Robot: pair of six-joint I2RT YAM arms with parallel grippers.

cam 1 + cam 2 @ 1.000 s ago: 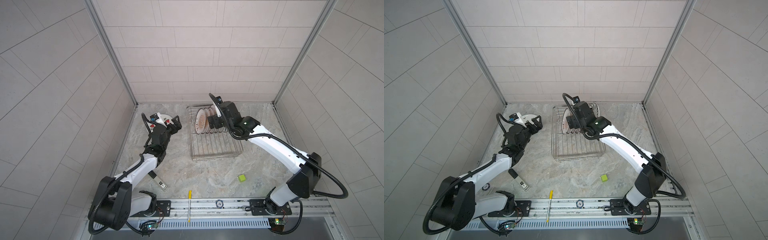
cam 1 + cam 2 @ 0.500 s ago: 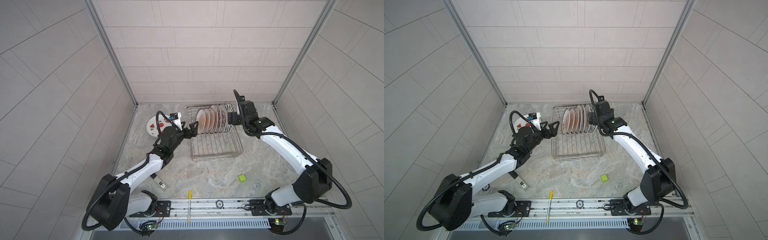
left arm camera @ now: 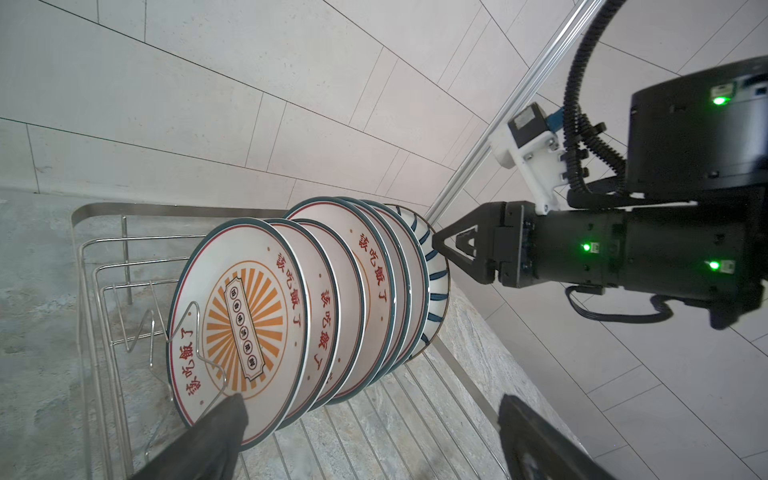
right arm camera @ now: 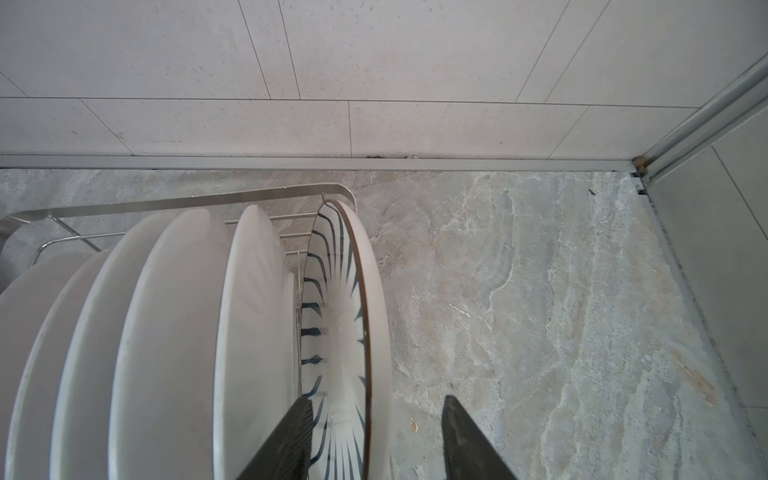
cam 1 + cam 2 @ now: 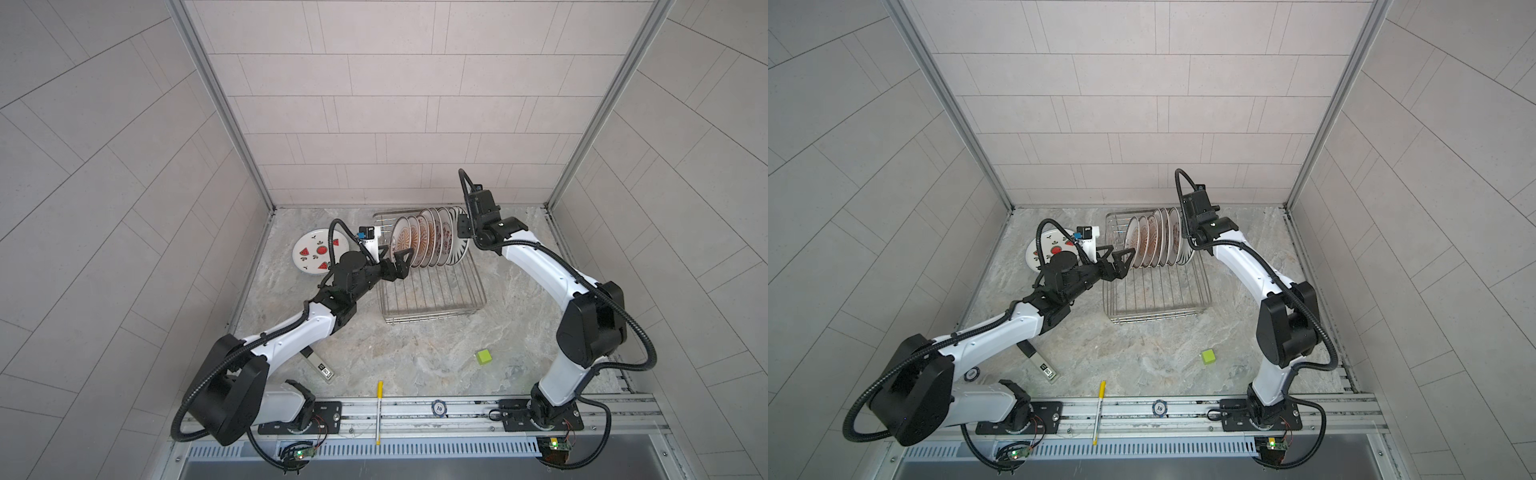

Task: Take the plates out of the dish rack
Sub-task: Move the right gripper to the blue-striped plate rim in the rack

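Glossy striped plate (image 4: 336, 332) stands between parted fingers (image 4: 465, 436) of right hand (image 4: 378, 400); left hand (image 3: 370, 401) gapes.

Light bright, even, diffuse; no hard glare. Faint soft shadows lie under both arms on the grey marbled tabletop (image 5: 415, 353). Both top views: wall tile lines run straight to the edges. Left wrist view: left gripper (image 3: 370, 401) black fingers (image 3: 208, 440) out of focus; small green indicator lights (image 3: 717, 100) bloom. Right wrist view: round white plate backs (image 4: 166, 332) and blue-striped white plate (image 4: 332, 332) soft; back wall sharp.

Marble tabletop (image 5: 415, 353) carries dish rack (image 5: 432, 316) beneath left gripper (image 5: 395, 255), watermelon plate (image 5: 311, 253) just beside it, green cube (image 5: 483, 357) well apart.
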